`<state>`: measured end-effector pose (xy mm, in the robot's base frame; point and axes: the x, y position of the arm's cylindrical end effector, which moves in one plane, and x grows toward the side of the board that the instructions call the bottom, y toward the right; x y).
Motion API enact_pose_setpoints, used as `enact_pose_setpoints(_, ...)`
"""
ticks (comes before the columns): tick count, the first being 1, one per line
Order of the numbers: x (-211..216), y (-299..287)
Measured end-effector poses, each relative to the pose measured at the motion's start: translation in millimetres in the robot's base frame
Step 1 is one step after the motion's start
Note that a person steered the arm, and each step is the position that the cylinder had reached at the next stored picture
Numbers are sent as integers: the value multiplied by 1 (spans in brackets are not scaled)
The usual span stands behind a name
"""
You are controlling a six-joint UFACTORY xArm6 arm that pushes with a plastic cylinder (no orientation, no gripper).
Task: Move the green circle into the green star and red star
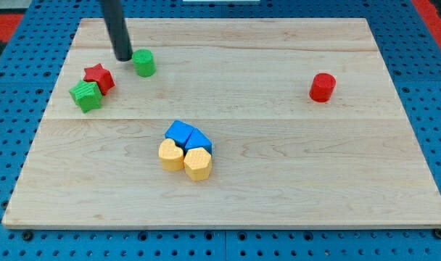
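Observation:
The green circle (143, 63) stands near the view's top left of the wooden board. The red star (99, 77) lies to its lower left, touching the green star (85, 96) just below and left of it. My tip (124, 57) is on the board right beside the green circle's left side, between it and the red star, a small gap from the circle.
A red circle (323, 87) stands at the view's right. A cluster of two blue blocks (187, 136) and two yellow blocks (184, 159) sits in the middle, toward the view's bottom. The wooden board (278, 181) ends at a blue pegboard surround.

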<state>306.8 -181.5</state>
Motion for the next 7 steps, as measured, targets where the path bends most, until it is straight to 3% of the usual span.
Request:
enact_pose_setpoints(3, -30, 62)
enact_pose_setpoints(4, 8, 47)
enact_pose_setpoints(6, 40, 68)
enact_pose_setpoints(7, 57, 48)
